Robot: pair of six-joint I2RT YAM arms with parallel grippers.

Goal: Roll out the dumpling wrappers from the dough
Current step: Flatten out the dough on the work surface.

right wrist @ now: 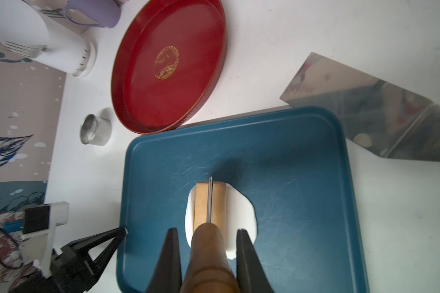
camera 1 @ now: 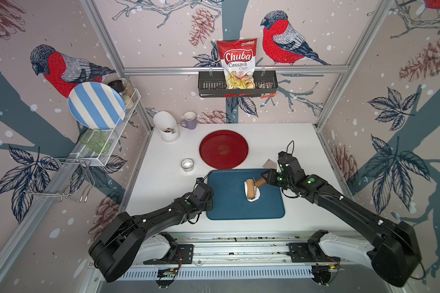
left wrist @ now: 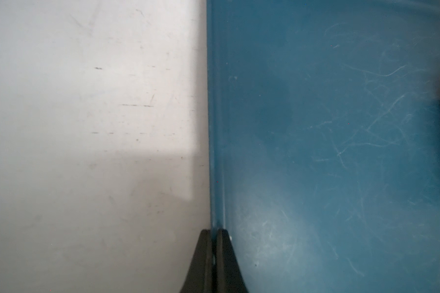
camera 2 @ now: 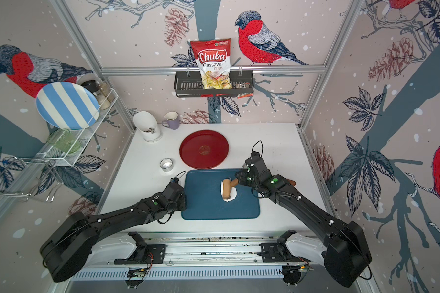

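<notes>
right gripper (right wrist: 206, 230) has its jaws clamped on the wooden handle of the roller (camera 1: 252, 189), and the barrel sits square on top of the dough (right wrist: 241, 210), mid blue tray (camera 1: 226, 208). here's the key bit: the barrel's long axis runs near-to-far across the tray, with the handle pointing off toward the right arm, so any stroke looks set to go side to side, along the handle line. white dough peeks out on both flanks of the barrel and past its near end. left gripper (left wrist: 213, 232) is closed on the tray's left rim, apparently pinning it; the right arm is clearly nearer the dough.
</notes>
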